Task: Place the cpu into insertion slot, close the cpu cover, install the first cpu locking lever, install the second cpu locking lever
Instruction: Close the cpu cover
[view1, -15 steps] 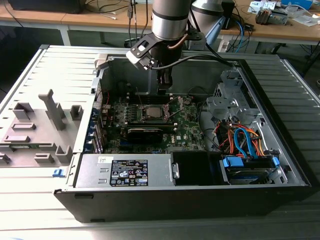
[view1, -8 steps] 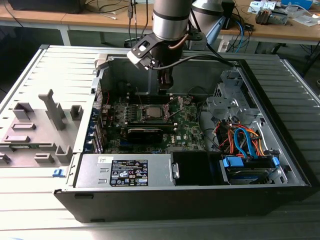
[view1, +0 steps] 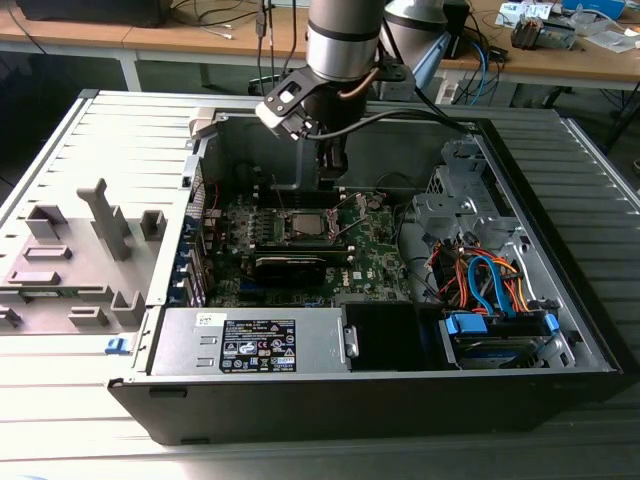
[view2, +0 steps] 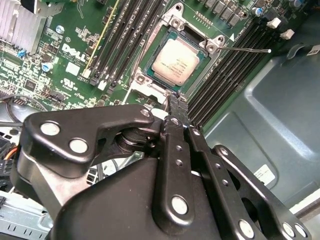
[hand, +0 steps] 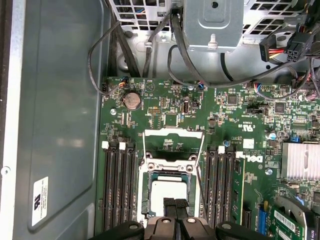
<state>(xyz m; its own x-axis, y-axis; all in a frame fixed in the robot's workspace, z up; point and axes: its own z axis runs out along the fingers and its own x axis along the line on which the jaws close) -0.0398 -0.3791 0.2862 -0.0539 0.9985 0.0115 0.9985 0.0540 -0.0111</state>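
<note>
The cpu (view2: 176, 61) is a small square chip with a pale metal top, lying flat in the insertion slot (view2: 150, 80) on the green motherboard. The cpu cover (hand: 172, 134), a thin silver frame with a square window, is swung open away from the slot. A thin wire locking lever (view2: 247, 49) sticks out free beside the slot. My gripper (view2: 175, 102) hangs just above the slot's near edge with its black fingers pressed together and nothing between them. In the exterior view the gripper (view1: 332, 170) is inside the computer case over the slot (view1: 303, 225). In the first wrist view the cpu (hand: 167, 192) lies just beyond the fingertips (hand: 171, 203).
Black memory slots (view2: 117, 35) flank the socket on both sides. A long black card (view1: 290, 266) and a power supply (view1: 250, 340) lie toward the case front. Drive cage and cable bundle (view1: 490, 280) fill the exterior view's right. Grey fixtures (view1: 70, 255) stand outside the case.
</note>
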